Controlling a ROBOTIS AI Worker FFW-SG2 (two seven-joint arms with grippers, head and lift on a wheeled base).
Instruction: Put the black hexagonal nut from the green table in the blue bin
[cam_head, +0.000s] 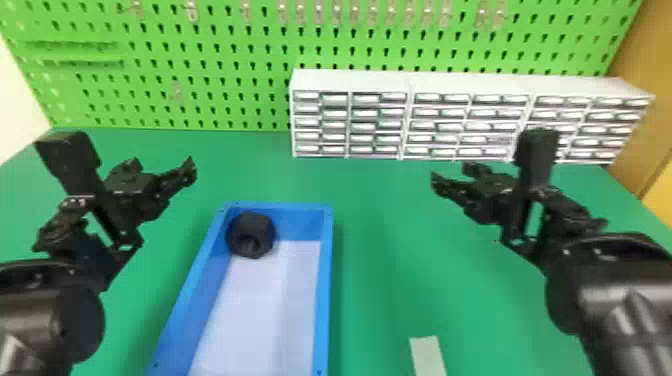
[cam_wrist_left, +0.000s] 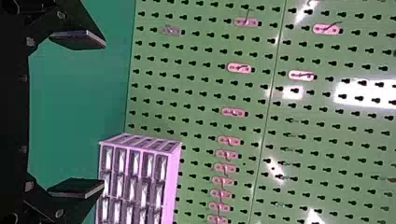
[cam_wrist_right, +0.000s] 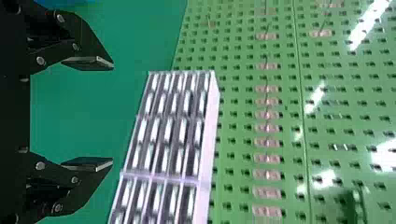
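The job looks done, since the black nut (cam_head: 251, 235) sits inside the blue bin (cam_head: 324, 280), left of centre in the head view, and the left claw (cam_wrist_left: 103, 114) and right claw (cam_wrist_right: 113, 113) are both empty, fingers apart, leaving seemingly nothing to place.

Bright white glare streaks the green pegboard (cam_wrist_left: 198, 135).

Nut (cam_head: 251, 235) blk, bin (cam_head: 325, 280) blue w/ white base, tbl (cam_head: 385, 250) green, pegboard (cam_head: 240, 50) lt green.
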